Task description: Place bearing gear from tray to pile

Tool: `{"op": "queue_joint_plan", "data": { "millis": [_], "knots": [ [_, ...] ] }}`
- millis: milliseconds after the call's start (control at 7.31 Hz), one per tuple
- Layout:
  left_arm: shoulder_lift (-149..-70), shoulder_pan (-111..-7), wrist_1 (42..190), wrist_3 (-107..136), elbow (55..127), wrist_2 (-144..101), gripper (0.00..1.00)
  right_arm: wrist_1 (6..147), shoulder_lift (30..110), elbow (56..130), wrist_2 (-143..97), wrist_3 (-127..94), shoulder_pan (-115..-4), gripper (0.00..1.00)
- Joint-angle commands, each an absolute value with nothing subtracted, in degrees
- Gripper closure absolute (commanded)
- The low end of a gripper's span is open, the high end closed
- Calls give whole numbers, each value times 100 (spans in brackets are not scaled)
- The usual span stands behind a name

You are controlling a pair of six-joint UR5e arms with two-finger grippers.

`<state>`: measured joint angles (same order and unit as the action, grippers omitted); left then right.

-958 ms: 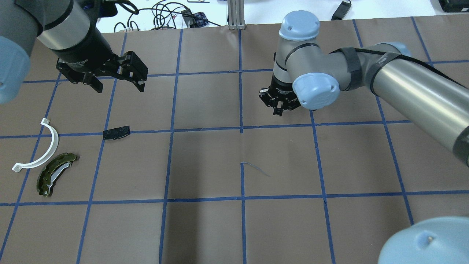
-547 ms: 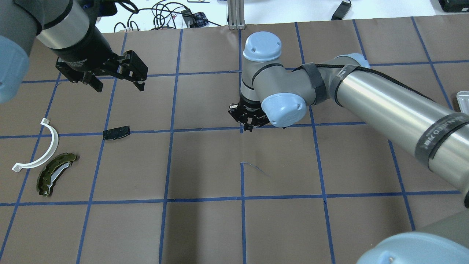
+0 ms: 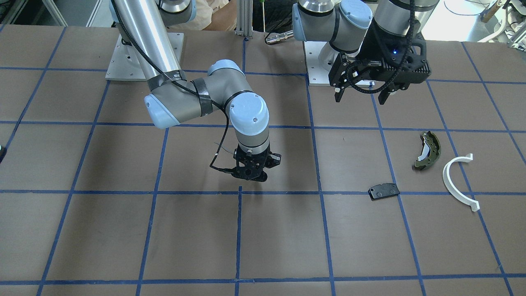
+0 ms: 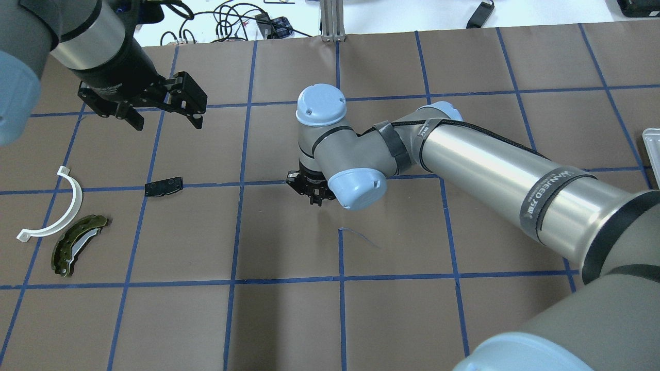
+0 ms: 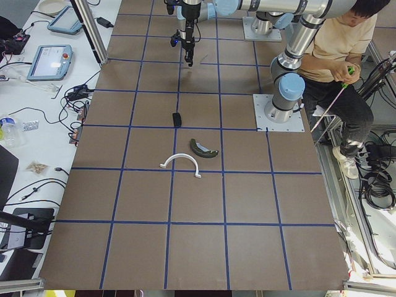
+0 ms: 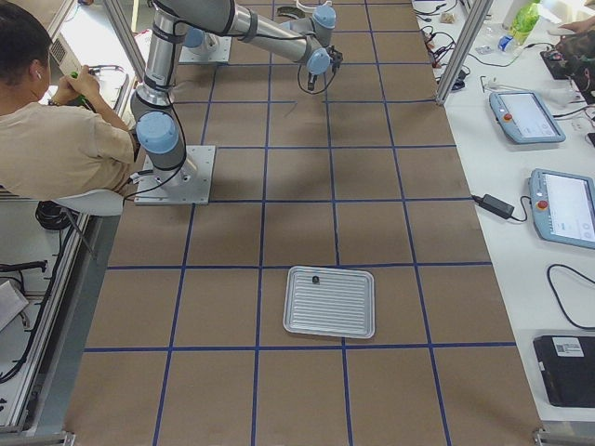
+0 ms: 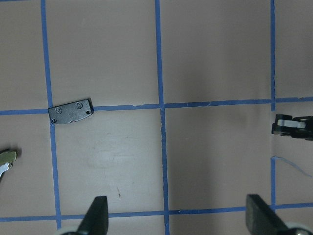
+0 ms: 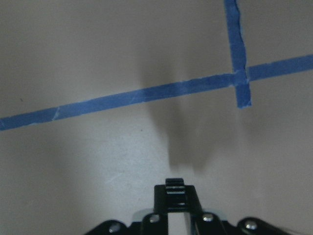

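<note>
My right gripper (image 4: 315, 198) hangs low over the middle of the table, shut on a small black ridged piece, the bearing gear (image 8: 175, 188). The right gripper also shows in the front view (image 3: 250, 176). The pile lies far to its left: an olive-green brake shoe (image 4: 77, 245), a white half-ring (image 4: 78, 201) and a flat black pad (image 4: 163, 186). No tiny round pieces show there. My left gripper (image 4: 168, 124) is open and empty, high above the table behind the pad. The tray (image 6: 290, 316) holds one small dark piece (image 6: 315, 279).
The table is brown paper with a blue tape grid. The tray's corner shows at the right edge of the overhead view (image 4: 650, 147). Cables and tablets lie beyond the far edge. A seated operator (image 6: 46, 130) is beside the robot bases.
My right arm has swung left, carrying its shut gripper from right of the centre line to left of it, toward the pile. The left arm and the pile have not moved.
</note>
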<state>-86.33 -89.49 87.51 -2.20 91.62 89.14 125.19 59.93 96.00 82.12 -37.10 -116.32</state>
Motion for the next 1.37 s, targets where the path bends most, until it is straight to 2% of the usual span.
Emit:
{"op": "queue_joint_plan", "data": {
  "millis": [0, 137, 274, 410, 547, 958, 1231],
  "knots": [
    [-8622, -8982, 8754, -220, 9150, 8895, 0, 12612, 5959, 9606, 8218, -3727, -11698, 70],
    [-8613, -8913, 8815, -342, 9202, 8921, 0, 12621, 5976, 9606, 8218, -3718, -11698, 43],
    [-8753, -8903, 8815, -317, 9254, 8903, 0, 12656, 5994, 9598, 8218, -3666, -11690, 11],
    [-8971, -8903, 8833, -238, 9429, 8903, 0, 12700, 6055, 9589, 8218, -3578, -11550, 0],
    [-9261, -8947, 8485, -220, 9901, 8895, 0, 12700, 6169, 9589, 8279, -3307, -11253, 0],
    [-10042, -9797, 6003, 586, 11176, 8877, 0, 12071, 6748, 9589, 8323, -2545, -10163, 0],
    [-10711, -10280, 4970, 1228, 11303, 8519, 0, 11419, 7205, 9580, 8253, -1956, -9085, 0]
  ]
}}
